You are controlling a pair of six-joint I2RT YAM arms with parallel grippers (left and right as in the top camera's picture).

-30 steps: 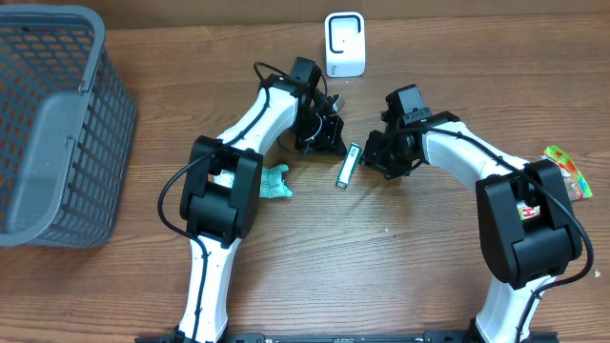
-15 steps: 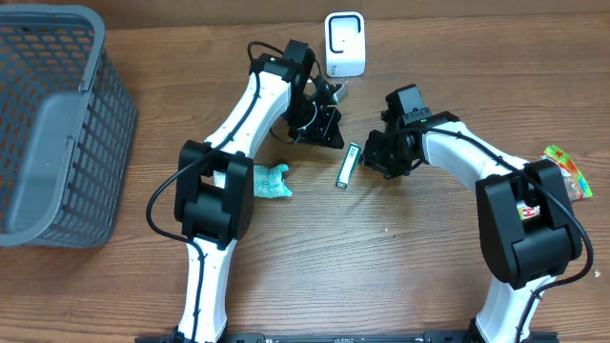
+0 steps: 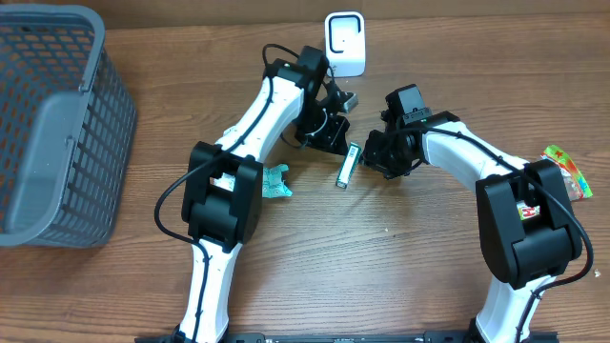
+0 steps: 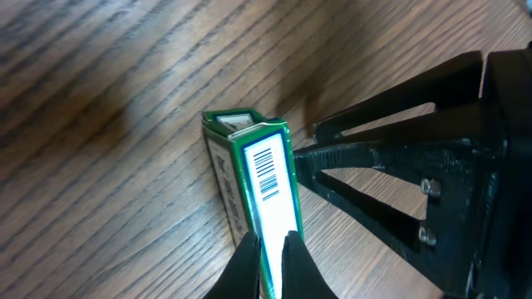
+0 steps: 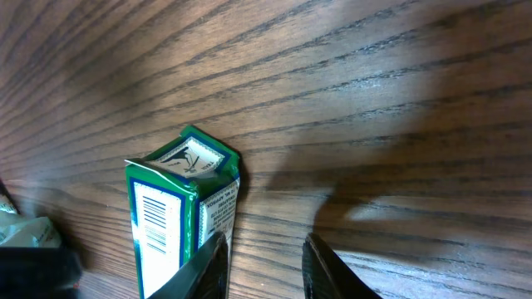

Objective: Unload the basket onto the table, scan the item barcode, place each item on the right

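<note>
So our box (image 3: 349,165) points lengthwise roughly toward the scanner (image 3: 344,43): slim, green-white, barcode up. Left gripper (image 4: 272,259) clenched empty, right gripper (image 5: 264,249) parted, empty.

Wood table (image 3: 400,276): basket (image 3: 57,124) L, scanner (image 3: 345,43) back, green box (image 3: 350,164) mid, teal pkt (image 3: 277,181), snack pkt (image 3: 566,171) R

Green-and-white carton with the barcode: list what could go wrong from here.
1. The slim green-and-white carton sits beside the right gripper's open fingers, not between them. Closing now would likely miss it.
2. The shut left gripper hangs close to it and could knock it aside before its barcode reaches the white scanner.
</note>
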